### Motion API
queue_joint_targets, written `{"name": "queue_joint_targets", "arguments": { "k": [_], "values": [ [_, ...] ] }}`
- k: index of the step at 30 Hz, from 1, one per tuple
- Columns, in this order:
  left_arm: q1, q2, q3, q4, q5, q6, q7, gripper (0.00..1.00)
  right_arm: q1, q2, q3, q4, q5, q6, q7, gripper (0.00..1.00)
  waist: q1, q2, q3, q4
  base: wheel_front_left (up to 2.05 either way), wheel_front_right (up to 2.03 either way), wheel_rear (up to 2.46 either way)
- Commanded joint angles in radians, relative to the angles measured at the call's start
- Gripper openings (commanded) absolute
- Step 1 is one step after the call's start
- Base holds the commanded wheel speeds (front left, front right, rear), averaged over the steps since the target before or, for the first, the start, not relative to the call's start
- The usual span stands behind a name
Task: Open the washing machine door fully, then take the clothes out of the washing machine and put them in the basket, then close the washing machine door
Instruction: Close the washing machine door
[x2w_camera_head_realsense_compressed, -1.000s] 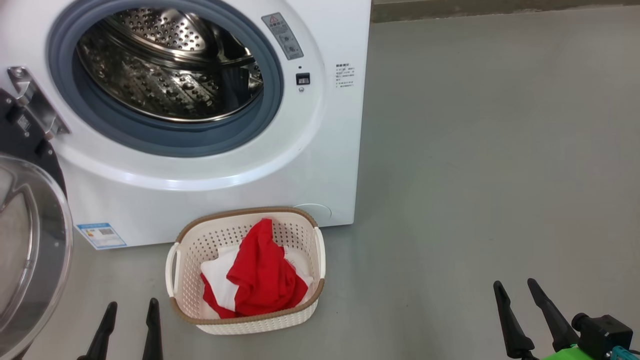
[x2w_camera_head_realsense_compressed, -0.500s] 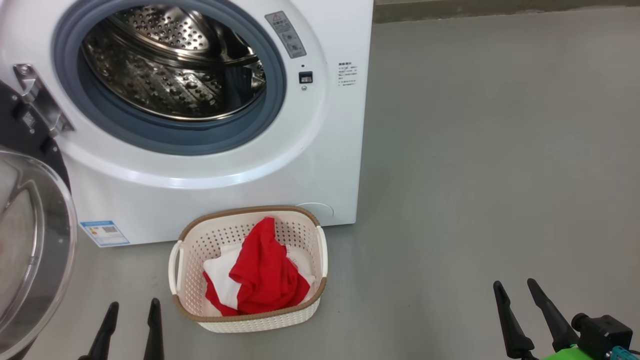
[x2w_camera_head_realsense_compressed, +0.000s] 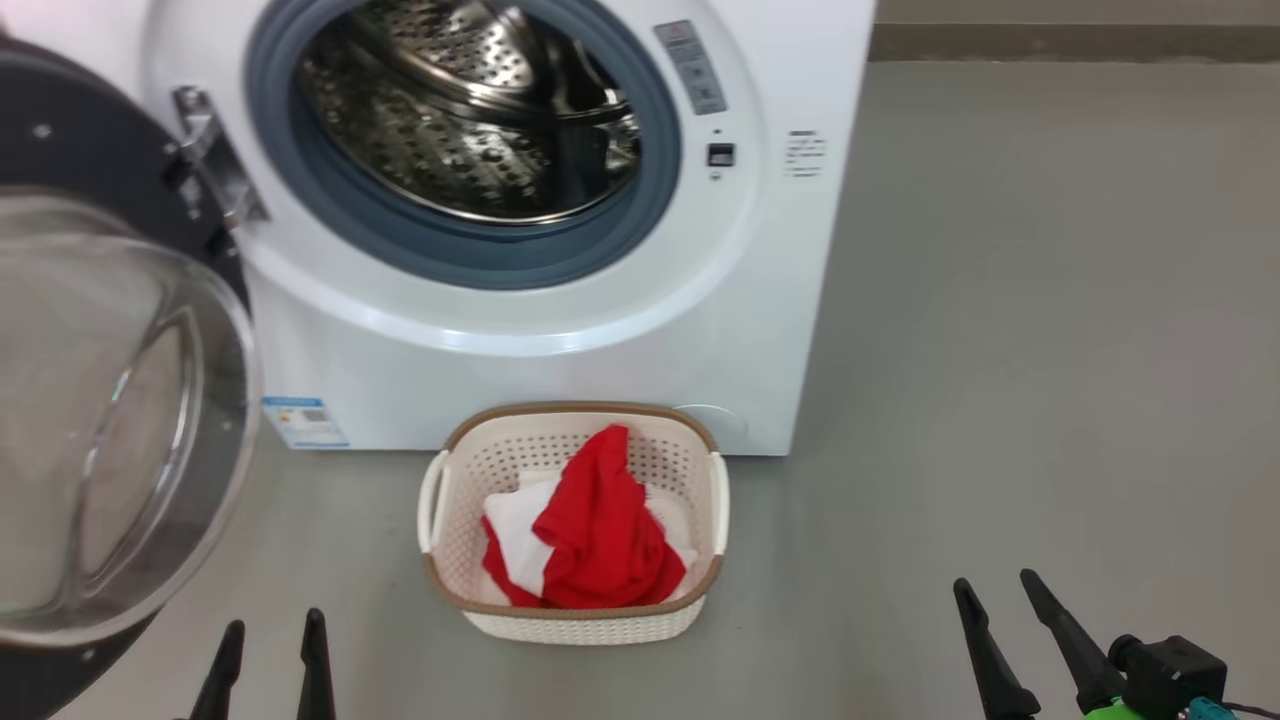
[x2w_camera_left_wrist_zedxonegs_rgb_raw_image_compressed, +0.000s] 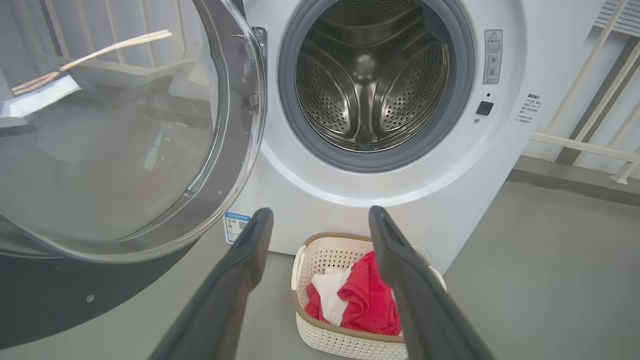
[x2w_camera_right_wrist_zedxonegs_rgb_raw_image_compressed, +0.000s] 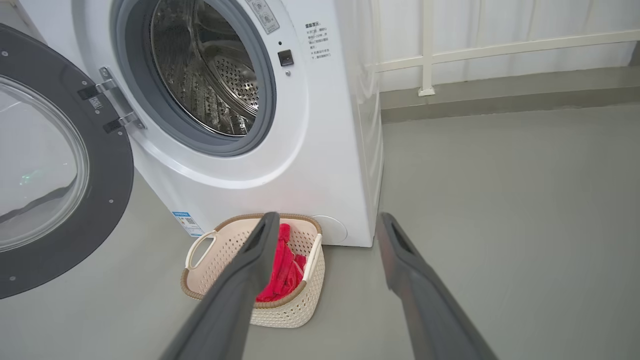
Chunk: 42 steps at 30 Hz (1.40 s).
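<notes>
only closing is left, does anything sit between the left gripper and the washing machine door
Nothing visible does. The washing machine door hangs open just ahead of the open left gripper, with bare floor between them. The basket stands off to the right, before the washing machine.

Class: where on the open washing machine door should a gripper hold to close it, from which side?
On the washing machine door, pinch the black rim farthest from the hinge, coming from the robot's left with the left gripper. The glass window bulges, offering no hold; the far edge likely swings easiest.
</notes>
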Motion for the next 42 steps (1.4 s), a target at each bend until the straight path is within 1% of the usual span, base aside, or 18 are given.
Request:
{"name": "queue_joint_targets", "arguments": {
  "k": [1, 4, 5, 6, 12, 17, 23, 29, 33, 37, 38, 39, 40, 41, 42],
  "values": [
    [-0.007, 0.014, 0.023, -0.020, -0.005, 0.012, -0.006, 1.00, -0.026, -0.018, 0.027, -0.018, -0.004, 0.007, -0.006, 1.00, 0.0000, -0.0001, 0.003, 0.063, 0.00, 0.00, 0.00],
    [0.002, 0.014, 0.011, -0.020, -0.013, 0.028, -0.006, 1.00, -0.035, -0.021, 0.048, -0.014, -0.003, 0.007, -0.006, 1.00, 0.0000, -0.0001, 0.005, 0.116, 0.00, 0.00, 0.00],
    [0.007, 0.014, 0.006, -0.021, -0.022, 0.038, -0.006, 1.00, -0.042, -0.024, 0.065, -0.011, -0.001, 0.007, -0.006, 1.00, 0.0000, -0.0001, 0.005, 0.151, 0.00, 0.00, 0.00],
    [0.009, 0.014, 0.004, -0.021, -0.026, 0.044, -0.006, 1.00, -0.047, -0.027, 0.078, -0.011, 0.001, 0.007, -0.006, 1.00, 0.0000, -0.0001, 0.006, 0.169, 0.00, 0.00, 0.00],
    [0.015, 0.014, -0.024, -0.020, -0.047, 0.062, -0.006, 1.00, -0.076, -0.049, 0.120, -0.006, 0.008, 0.007, -0.006, 1.00, 0.0000, -0.0001, 0.012, 0.276, 0.00, 0.00, 0.00],
    [0.026, 0.014, -0.039, -0.016, -0.069, 0.077, -0.006, 1.00, -0.097, -0.057, 0.149, -0.004, 0.011, 0.007, -0.006, 1.00, 0.0000, -0.0001, 0.011, 0.345, 0.00, 0.00, 0.00],
    [0.049, 0.014, -0.042, -0.045, -0.112, 0.111, -0.006, 1.00, -0.149, -0.074, 0.215, 0.008, 0.020, 0.007, -0.006, 1.00, 0.0000, -0.0001, 0.032, 0.366, 0.00, 0.00, 0.00],
    [0.061, 0.014, -0.055, -0.072, -0.134, 0.135, -0.006, 1.00, -0.183, -0.086, 0.268, 0.024, 0.038, 0.007, -0.006, 1.00, 0.0000, -0.0001, 0.040, 0.373, 0.00, 0.00, 0.00],
    [0.066, 0.014, -0.057, -0.080, -0.136, 0.142, -0.006, 1.00, -0.188, -0.088, 0.280, 0.029, 0.045, 0.007, -0.006, 1.00, 0.0000, -0.0001, 0.038, 0.373, 0.00, 0.00, 0.00],
    [0.062, 0.014, -0.052, -0.089, -0.133, 0.139, -0.006, 1.00, -0.186, -0.087, 0.282, 0.030, 0.049, 0.007, -0.006, 1.00, 0.0000, -0.0001, 0.033, 0.371, 0.00, 0.00, 0.00],
    [0.060, 0.014, -0.050, -0.094, -0.134, 0.135, -0.006, 0.84, -0.184, -0.086, 0.280, 0.029, 0.049, 0.007, -0.006, 1.00, 0.0000, -0.0001, 0.031, 0.370, 0.00, 0.00, 0.00],
    [0.057, 0.014, -0.047, -0.101, -0.133, 0.131, -0.006, 0.46, -0.181, -0.083, 0.278, 0.029, 0.049, 0.007, -0.006, 1.00, 0.0000, -0.0001, 0.028, 0.369, 0.00, 0.00, 0.00],
    [0.050, 0.014, -0.039, -0.117, -0.133, 0.126, -0.006, 0.18, -0.177, -0.081, 0.274, 0.027, 0.049, 0.007, -0.006, 1.00, 0.0000, -0.0001, 0.025, 0.368, 0.00, 0.00, 0.00],
    [0.040, 0.014, -0.030, -0.140, -0.126, 0.119, -0.006, 0.00, -0.172, -0.078, 0.269, 0.026, 0.048, 0.007, -0.006, 1.00, 0.0000, -0.0001, 0.023, 0.368, 0.00, 0.00, 0.00],
    [0.029, 0.014, -0.017, -0.166, -0.114, 0.112, -0.006, 0.00, -0.166, -0.075, 0.263, 0.024, 0.047, 0.007, -0.006, 1.00, 0.0000, -0.0001, 0.021, 0.367, 0.00, 0.00, 0.00]
  ]
}}
